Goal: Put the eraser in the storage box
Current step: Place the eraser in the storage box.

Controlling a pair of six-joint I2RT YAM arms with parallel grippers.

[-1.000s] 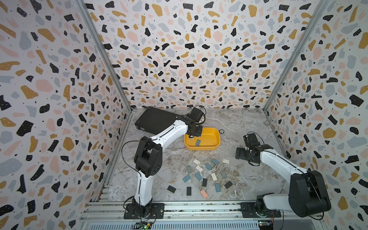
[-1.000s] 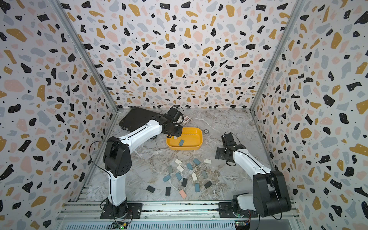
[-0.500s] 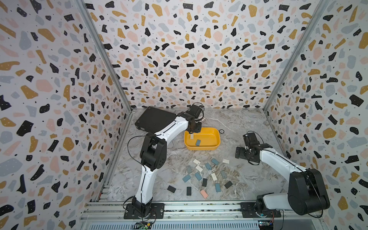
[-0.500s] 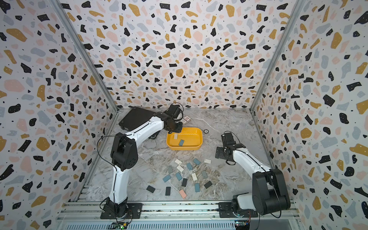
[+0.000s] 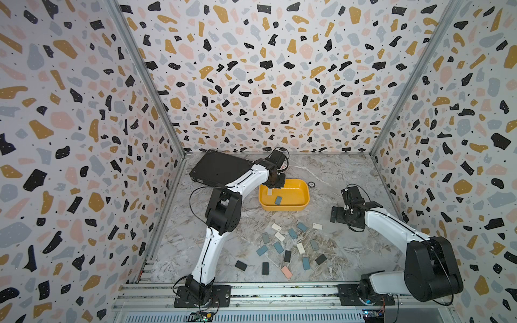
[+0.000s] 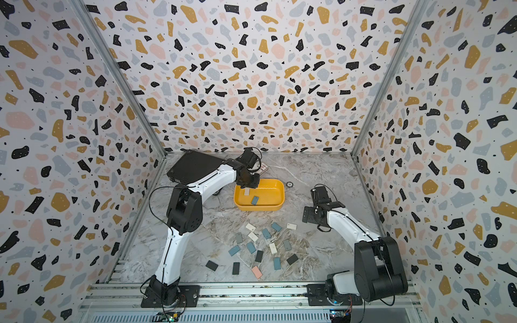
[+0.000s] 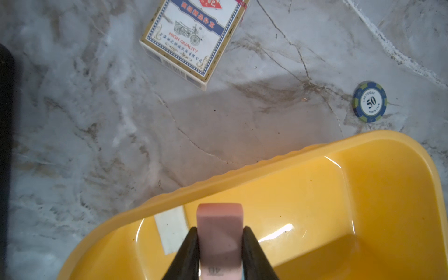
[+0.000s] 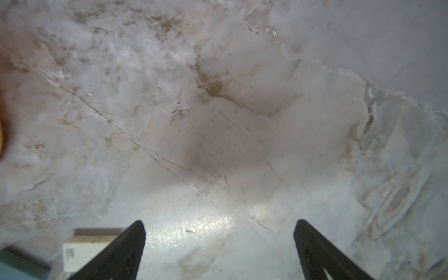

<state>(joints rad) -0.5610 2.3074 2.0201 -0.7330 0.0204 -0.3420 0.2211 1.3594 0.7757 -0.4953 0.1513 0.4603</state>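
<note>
**Pink eraser pinched over the storage box**

The marbled tabletop carries a flat black case off the storage box's left end, partly under the left arm. The storage box, a shallow yellow tray, lies open-topped. The left hand hangs over its left end, and its black fingers pinch a pink eraser just inside the far rim. Whether the eraser touches the box floor cannot be told. The right hand sits well to the right of the box, low over bare tabletop, spread wide with nothing between its fingers. A playing-card box lies behind the box. Inside the box lie a white eraser and a blue eraser. Loose erasers are scattered in front of the box. A poker chip marked 50 lies just behind its right end.
</note>
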